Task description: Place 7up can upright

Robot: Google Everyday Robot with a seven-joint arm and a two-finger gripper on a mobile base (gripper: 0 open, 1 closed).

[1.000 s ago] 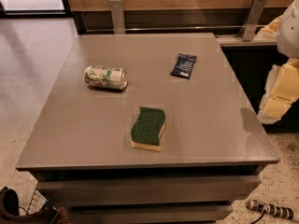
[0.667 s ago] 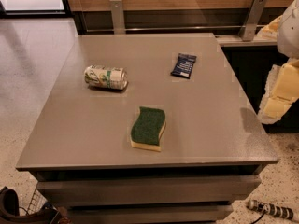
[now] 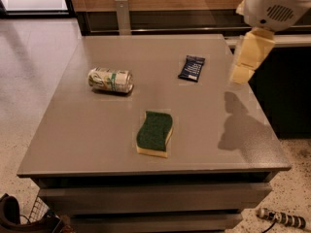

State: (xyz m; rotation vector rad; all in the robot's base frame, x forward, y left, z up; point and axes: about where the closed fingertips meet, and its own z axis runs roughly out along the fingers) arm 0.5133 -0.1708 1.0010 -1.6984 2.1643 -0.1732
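Note:
The 7up can [image 3: 111, 80] lies on its side on the left part of the grey table [image 3: 97, 140], its whitish body with green markings pointing left to right. My gripper [image 3: 242, 74] hangs from the white arm [image 3: 272, 4] at the upper right, above the table's right edge. It is far to the right of the can and holds nothing that I can see. Its shadow falls on the table's right side.
A green and yellow sponge [image 3: 154, 132] lies in the front middle of the table. A dark blue flat packet [image 3: 192, 68] lies at the back right, just left of the gripper. A glass and wood wall stands behind the table. A cable lies on the floor at the lower right.
The arm has swung left and up, from beside the table's right edge to above it. The can, sponge and packet have not moved.

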